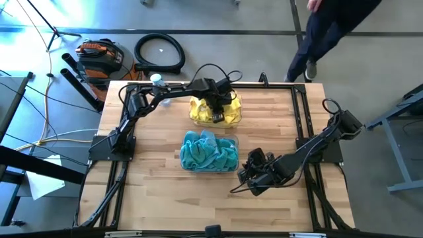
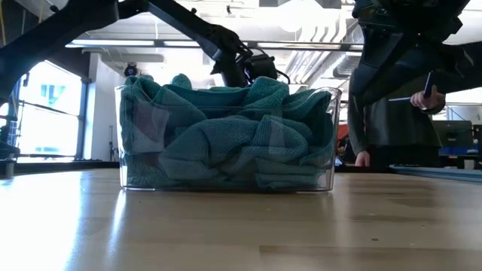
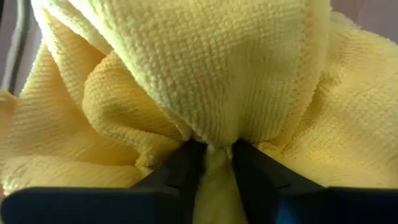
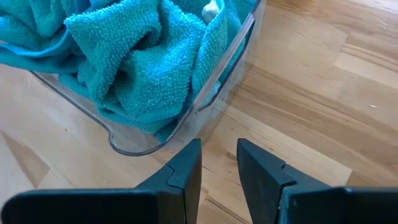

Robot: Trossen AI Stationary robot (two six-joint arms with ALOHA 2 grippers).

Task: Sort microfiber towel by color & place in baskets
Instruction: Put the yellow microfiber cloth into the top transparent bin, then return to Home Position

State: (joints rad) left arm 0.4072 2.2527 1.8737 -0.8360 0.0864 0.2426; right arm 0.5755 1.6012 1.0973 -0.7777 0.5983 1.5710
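Note:
Two clear baskets stand mid-table. The far basket (image 1: 236, 118) holds yellow microfiber towels (image 1: 201, 111). The near basket (image 1: 232, 140) is heaped with teal-blue towels (image 1: 208, 153), which fill the low view (image 2: 226, 139). My left gripper (image 1: 216, 108) reaches down into the far basket and is shut on a yellow towel (image 3: 205, 81). My right gripper (image 4: 219, 167) hovers open over bare wood just off the near basket's right corner (image 4: 134, 144), with nothing between its fingers. My left gripper pinches a gathered fold of the yellow towel (image 3: 216, 148) between its two fingertips, coming steeply from above. The cloth puckers toward the pinch and spreads out over the yellow heap beyond it. How many layers are caught cannot be told.
A clear water bottle (image 1: 158, 82) lies near the table's far left corner beside the left arm. A person (image 1: 324, 33) walks past beyond the far right corner and also shows in the low view (image 2: 392, 113). Bare wood (image 1: 158, 192) spreads along the near side.

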